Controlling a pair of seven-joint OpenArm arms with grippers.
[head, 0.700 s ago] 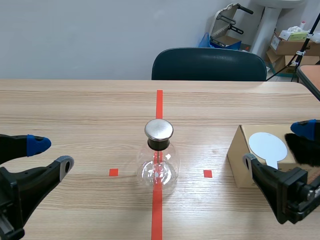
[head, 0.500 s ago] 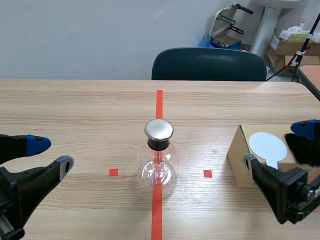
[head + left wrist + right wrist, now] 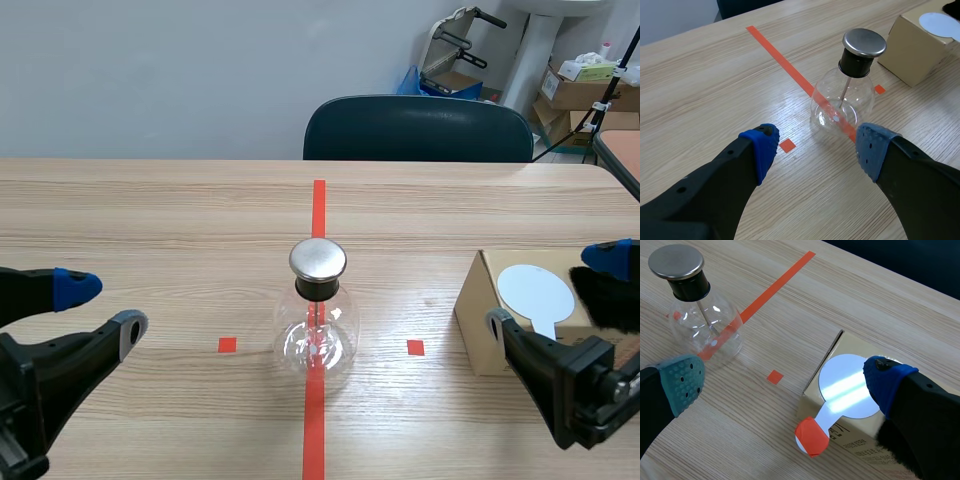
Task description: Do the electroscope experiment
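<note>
The electroscope point(image 3: 317, 313) is a clear glass flask with a black neck and a round metal cap; it stands on the red centre tape line, between my left gripper point(image 3: 842, 100) and my right gripper point(image 3: 697, 305). A white round paddle point(image 3: 847, 387) with an orange-red handle tip lies on top of a cardboard box point(image 3: 490, 320) at the right. My left gripper point(image 3: 95, 310) is open at the table's left, apart from the flask. My right gripper point(image 3: 560, 295) is open just above the box and paddle, holding nothing.
A dark chair point(image 3: 418, 128) stands behind the table's far edge. Small orange-red tape squares point(image 3: 227, 345) flank the flask. Boxes and clutter point(image 3: 575, 85) sit beyond the table at the back right.
</note>
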